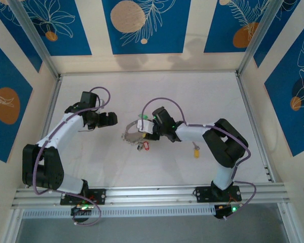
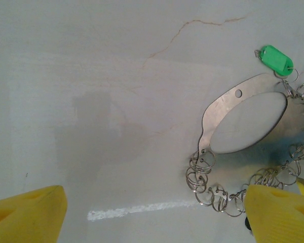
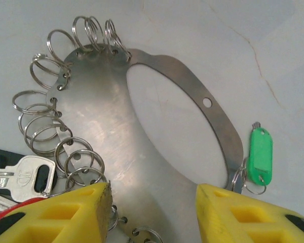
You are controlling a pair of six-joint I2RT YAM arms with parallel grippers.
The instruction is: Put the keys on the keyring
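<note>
Evidently stiff, light and slick, the keyring (image 3: pixel 101 116) lies flat on the desk (image 2: pixel 91 76), loose split rings (image 3: pixel 76 152) fringing it. Right end effector (image 3: pixel 152 202) straddles its band, half open, gripping nothing; left end effector (image 2: pixel 154 212) hangs beside it, wide open, empty. Best hold, probably: the bare band.

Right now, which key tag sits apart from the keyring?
The yellow tag, alone on the table beside the right arm; the green tag and red tag lie right at the keyring.
</note>
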